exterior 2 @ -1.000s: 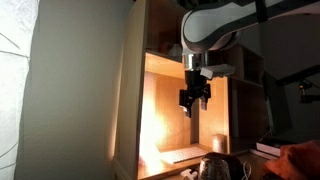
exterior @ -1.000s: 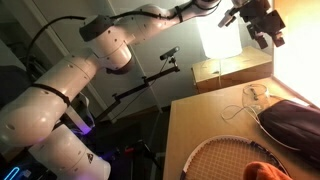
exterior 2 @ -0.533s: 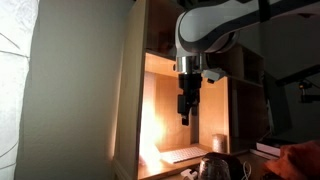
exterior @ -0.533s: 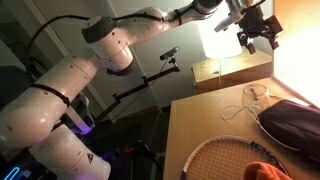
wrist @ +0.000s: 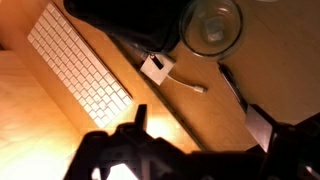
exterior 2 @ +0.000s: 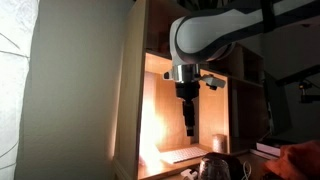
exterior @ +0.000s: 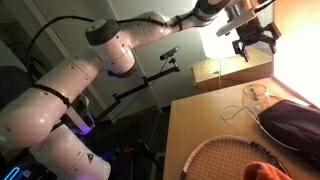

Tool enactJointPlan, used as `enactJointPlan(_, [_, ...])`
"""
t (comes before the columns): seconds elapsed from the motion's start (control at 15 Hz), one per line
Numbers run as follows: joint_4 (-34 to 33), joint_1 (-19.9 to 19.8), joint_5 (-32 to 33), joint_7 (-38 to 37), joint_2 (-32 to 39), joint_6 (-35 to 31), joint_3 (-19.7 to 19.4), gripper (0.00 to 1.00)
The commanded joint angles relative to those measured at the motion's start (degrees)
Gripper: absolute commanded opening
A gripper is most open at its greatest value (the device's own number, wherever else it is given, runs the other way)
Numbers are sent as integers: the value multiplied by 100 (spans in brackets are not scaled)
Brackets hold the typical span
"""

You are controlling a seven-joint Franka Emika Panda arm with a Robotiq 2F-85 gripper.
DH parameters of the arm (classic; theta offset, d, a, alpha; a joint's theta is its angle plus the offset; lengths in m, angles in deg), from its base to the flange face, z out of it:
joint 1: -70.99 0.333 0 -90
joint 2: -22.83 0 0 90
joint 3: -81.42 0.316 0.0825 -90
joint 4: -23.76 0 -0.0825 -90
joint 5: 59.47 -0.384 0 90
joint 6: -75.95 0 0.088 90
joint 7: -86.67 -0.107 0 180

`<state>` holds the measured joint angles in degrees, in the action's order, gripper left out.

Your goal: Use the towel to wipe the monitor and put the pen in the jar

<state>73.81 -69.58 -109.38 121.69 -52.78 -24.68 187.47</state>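
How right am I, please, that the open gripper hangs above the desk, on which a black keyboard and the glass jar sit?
Only the colour is wrong: the wrist view shows the keyboard is white. The rest stands: the open gripper hangs above the desk, on which the keyboard and the glass jar sit.

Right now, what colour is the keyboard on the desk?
The keyboard is white, clearest in the wrist view.

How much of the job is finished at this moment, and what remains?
Nothing looks done. The towel lies on the desk beside the racket, and the jar has something small and pale in it. In hand: nothing; the claw hangs open and empty, high above the desk. Left: take the towel, wipe the monitor, then put in the jar the pen, maybe the dark stick beside it.
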Motion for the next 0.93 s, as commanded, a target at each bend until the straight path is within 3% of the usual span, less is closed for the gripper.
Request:
enactJointPlan(0.0, [-370, -94, 281, 604, -237, 38, -12, 100])
enactJointPlan(0.33, [-687, -180, 456, 1205, -508, 80, 49, 100])
enactJointPlan(0.87, [-787, -537, -256, 2464, -378, -117, 590, 100])
